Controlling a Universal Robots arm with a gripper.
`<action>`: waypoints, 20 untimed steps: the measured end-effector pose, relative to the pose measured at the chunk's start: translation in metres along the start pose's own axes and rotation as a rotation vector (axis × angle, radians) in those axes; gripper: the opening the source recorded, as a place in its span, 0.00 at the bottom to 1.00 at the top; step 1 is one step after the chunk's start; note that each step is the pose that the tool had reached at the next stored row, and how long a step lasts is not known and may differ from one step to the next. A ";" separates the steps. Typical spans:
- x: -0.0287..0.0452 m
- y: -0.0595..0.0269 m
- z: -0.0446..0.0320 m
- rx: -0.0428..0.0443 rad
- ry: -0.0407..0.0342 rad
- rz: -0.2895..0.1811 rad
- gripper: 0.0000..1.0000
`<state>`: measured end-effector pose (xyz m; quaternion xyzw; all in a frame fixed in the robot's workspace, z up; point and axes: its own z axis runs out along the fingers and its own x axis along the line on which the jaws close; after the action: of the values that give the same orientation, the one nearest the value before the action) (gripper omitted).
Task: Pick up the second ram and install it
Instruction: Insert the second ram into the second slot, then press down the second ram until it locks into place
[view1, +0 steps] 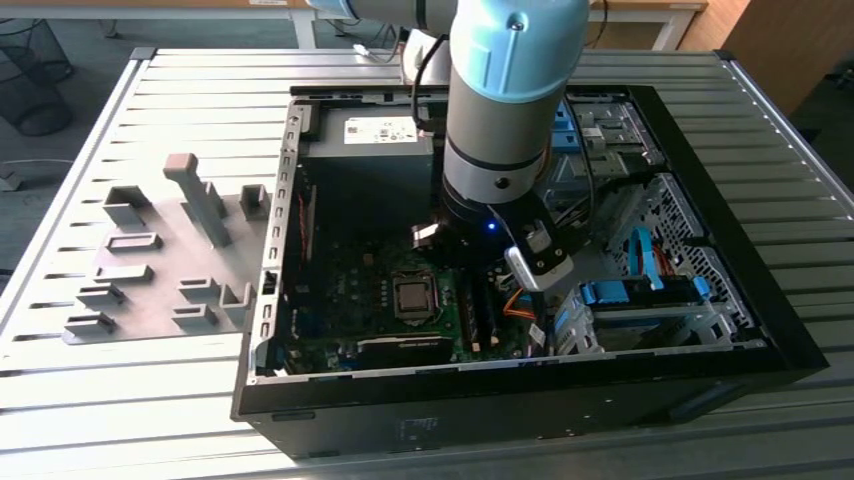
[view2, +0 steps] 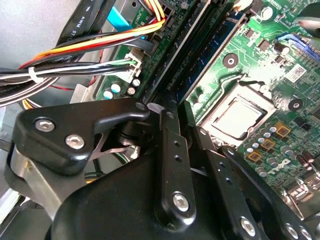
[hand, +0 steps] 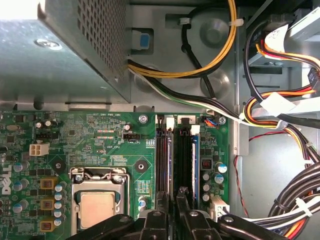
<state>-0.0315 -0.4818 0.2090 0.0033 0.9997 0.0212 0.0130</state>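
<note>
Open computer case (view1: 467, 378) on the surface, arm (view1: 514, 80) plunged inside. Over the motherboard (hand: 100, 135) hangs the end effector (hand: 172, 207), grip I cannot tell. The second ram (hand: 196, 150) stands in its slot just beside it, long axis running straight ahead.

The arm (view1: 514, 90) points straight down. Its gripper (hand: 170, 197) hangs low, and its two black fingers (view2: 172, 150) sit close together, almost shut.

Even daylight; glare on power supply (hand: 30, 15)
</note>
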 end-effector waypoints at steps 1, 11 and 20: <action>0.0000 0.0000 0.0000 0.0000 0.0000 0.000 0.21; -0.0005 0.0009 -0.0208 0.0000 0.0005 0.000 0.21; -0.0006 0.0010 -0.0233 -0.0001 0.0007 0.000 0.11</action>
<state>-0.0314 -0.4818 0.2323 0.0033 0.9997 0.0213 0.0127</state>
